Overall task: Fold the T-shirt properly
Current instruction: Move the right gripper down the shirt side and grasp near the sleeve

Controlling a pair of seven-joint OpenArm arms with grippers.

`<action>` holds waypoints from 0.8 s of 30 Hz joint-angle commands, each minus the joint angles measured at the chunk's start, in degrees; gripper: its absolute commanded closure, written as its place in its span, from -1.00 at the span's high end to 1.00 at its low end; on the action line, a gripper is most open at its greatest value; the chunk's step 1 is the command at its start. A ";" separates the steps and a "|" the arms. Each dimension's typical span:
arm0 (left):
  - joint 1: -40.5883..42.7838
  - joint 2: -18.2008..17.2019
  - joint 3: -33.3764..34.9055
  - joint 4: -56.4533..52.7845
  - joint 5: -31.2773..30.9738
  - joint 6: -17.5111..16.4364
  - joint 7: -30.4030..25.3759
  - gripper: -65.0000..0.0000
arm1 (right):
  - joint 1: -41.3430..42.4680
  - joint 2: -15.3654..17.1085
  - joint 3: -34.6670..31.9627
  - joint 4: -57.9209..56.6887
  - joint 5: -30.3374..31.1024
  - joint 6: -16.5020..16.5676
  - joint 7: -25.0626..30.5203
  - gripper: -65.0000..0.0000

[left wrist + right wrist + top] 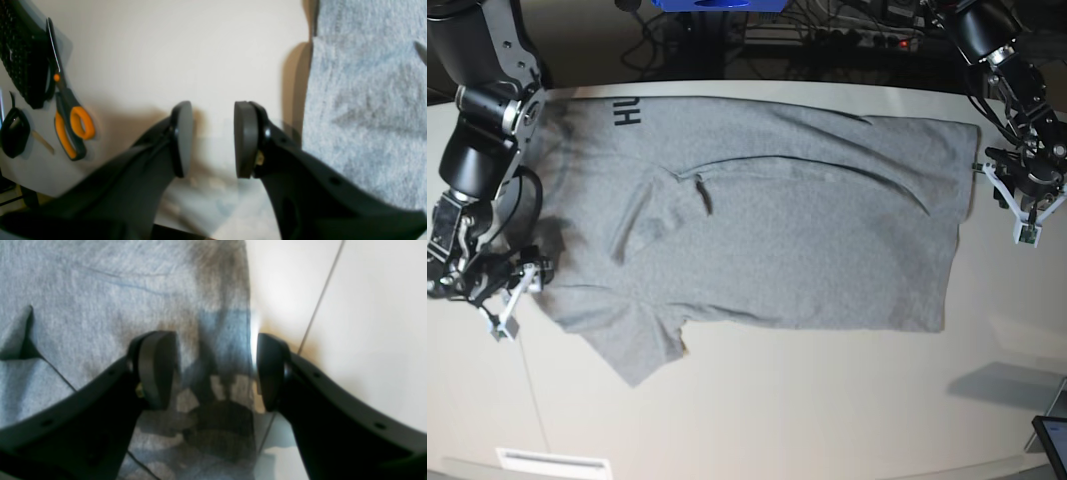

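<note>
The shirt [767,230] lies spread across the middle of the table [827,400], hem toward the base view's right edge, collar end and a strip of black lettering at the far left corner, one sleeve sticking out toward the near edge. It is partly folded: a layer lies doubled over along the far side, with a rumpled pocket of cloth left of centre. My left gripper [213,140] hovers over bare table just beside the hem, fingers [245,140] apart with nothing between them. My right gripper [215,370] straddles the shirt's edge at the collar end, one pad [156,368] above grey cloth, the other over table, jaws wide and not clamped on anything. The cloth looks like soft, light knit; I judge it will sag, drag and wrinkle rather than hold a shape, and two layers may slide on each other. So I would pinch right at an edge or corner, where a pad can slip beneath: the hem corner for my left, the shoulder or sleeve seam for my right, taking all layers together and lifting both ends evenly. Scissors [68,110] and some black items lie well clear at the table's side.
</note>
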State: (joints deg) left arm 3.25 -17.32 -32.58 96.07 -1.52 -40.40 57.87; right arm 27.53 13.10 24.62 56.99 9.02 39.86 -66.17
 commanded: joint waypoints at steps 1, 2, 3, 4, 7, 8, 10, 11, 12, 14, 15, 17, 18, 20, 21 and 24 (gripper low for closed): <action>-0.48 -1.01 -0.26 0.85 -0.20 0.40 -0.59 -0.33 | 2.41 0.48 0.04 0.46 0.70 0.14 0.55 0.14; -0.48 -1.01 -0.26 0.85 -0.20 0.40 -0.59 -0.33 | 2.49 0.48 0.04 0.19 0.70 0.14 0.46 0.14; -0.48 -1.01 -0.26 0.85 -0.20 0.40 -0.59 -0.33 | 2.58 0.30 0.04 0.19 0.70 0.14 0.46 0.14; -0.48 -1.01 -0.26 0.85 -0.20 0.40 -0.59 -0.33 | 2.58 0.30 0.04 0.19 0.70 0.14 0.46 0.14; -0.56 -1.10 -0.26 0.85 -0.20 0.40 -0.59 -0.33 | 2.58 -0.93 -0.05 0.11 0.70 0.14 0.55 0.01; -0.56 -1.18 -0.26 0.85 -0.20 0.40 -0.59 -0.33 | 2.58 -1.10 -0.05 0.11 0.61 0.14 0.55 -0.04; -0.65 -1.18 -0.26 0.85 -0.20 0.40 -0.59 -0.33 | 2.58 -1.37 -1.19 0.11 0.61 0.14 0.63 -0.15; -0.74 -1.18 -0.26 0.85 -0.20 0.40 -0.59 -0.33 | 2.58 -1.37 -2.07 0.11 0.61 0.14 0.72 -0.17; -0.74 -1.18 -0.26 0.85 -0.20 0.40 -0.59 -0.33 | 2.58 -1.37 -2.95 0.11 0.61 0.14 0.81 -0.20; -0.74 -1.27 -0.26 0.85 -0.20 0.40 -0.59 -0.33 | 2.58 -1.37 -3.48 0.11 0.61 0.14 0.81 -0.26; -0.74 -1.27 -0.26 0.85 -0.20 0.40 -0.59 -0.33 | 2.58 -1.37 -3.48 0.11 0.61 0.14 0.99 -0.31; -0.74 -1.27 -0.26 0.85 -0.20 0.40 -0.59 -0.33 | 2.58 -1.37 -3.57 0.11 0.61 0.14 2.04 -0.49; -0.74 -1.27 -0.26 0.85 -0.20 0.40 -0.59 -0.33 | 2.49 -1.37 -3.57 0.11 0.61 0.14 2.39 -0.61; -0.74 -1.27 -0.26 0.85 -0.20 0.40 -0.59 -0.33 | 2.41 -1.28 -3.65 0.02 0.61 0.14 2.74 -0.92; -0.83 -1.27 -0.26 0.85 -0.20 0.40 -0.59 -0.33 | 2.41 -1.28 -3.65 0.02 0.52 0.14 2.74 -1.00; -1.18 -1.27 -0.26 0.76 -0.20 0.40 -0.59 -0.33 | 2.32 -1.19 -3.65 0.02 0.52 0.14 2.74 -1.00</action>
State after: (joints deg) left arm 2.83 -17.45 -32.58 96.03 -1.54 -40.42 57.87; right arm 28.21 11.18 21.08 56.34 8.99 39.86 -64.16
